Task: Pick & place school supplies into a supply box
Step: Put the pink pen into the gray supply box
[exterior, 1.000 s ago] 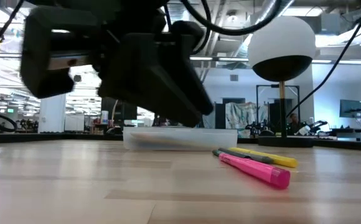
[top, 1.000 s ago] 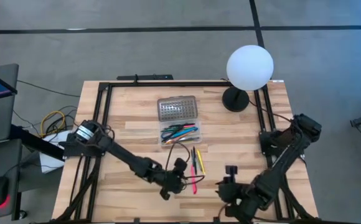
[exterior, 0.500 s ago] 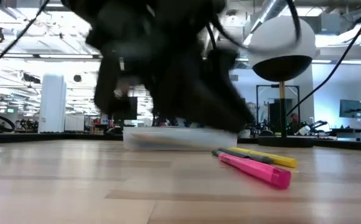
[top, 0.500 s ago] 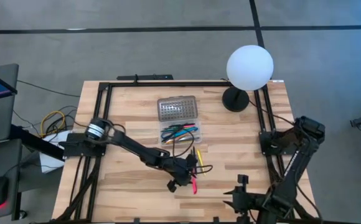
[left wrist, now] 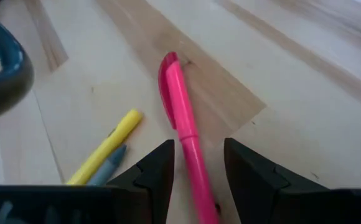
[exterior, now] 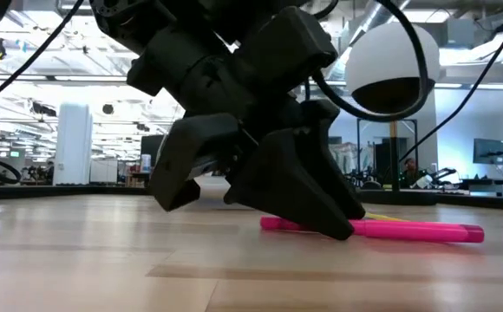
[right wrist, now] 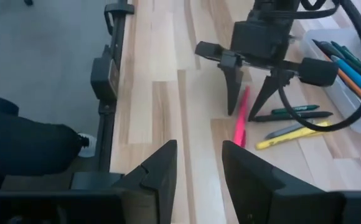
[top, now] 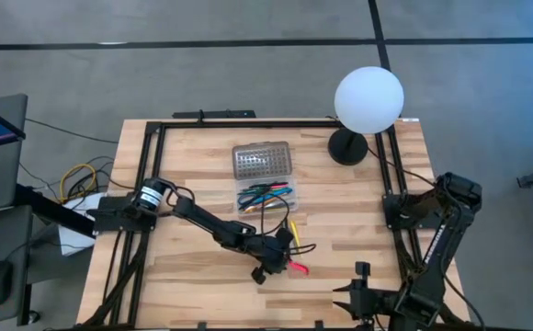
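Left end effector [left wrist: 196, 171]: fingers spread, straddling the slim pink plastic marker [left wrist: 182, 130] lying flat on the bench [top: 202, 193]; centre it, then close squarely. Beyond: yellow marker [left wrist: 106, 149], then clear plastic supply box [top: 265, 196]. Right end effector [right wrist: 196, 168] spread, parked at the bench's near edge.

Setting: robotics lab or open-plan industrial workspace. Evidence: wooden worktable [top: 202, 156] edged by a black metal frame [top: 248, 122]; grey concrete floor [top: 202, 74] marked with dark lines; exposed ceiling ducts [exterior: 382, 10] and strip lighting; monitors [exterior: 488, 150] and equipment benches beyond the table (far background indistinct); white globe lamp [top: 368, 99].
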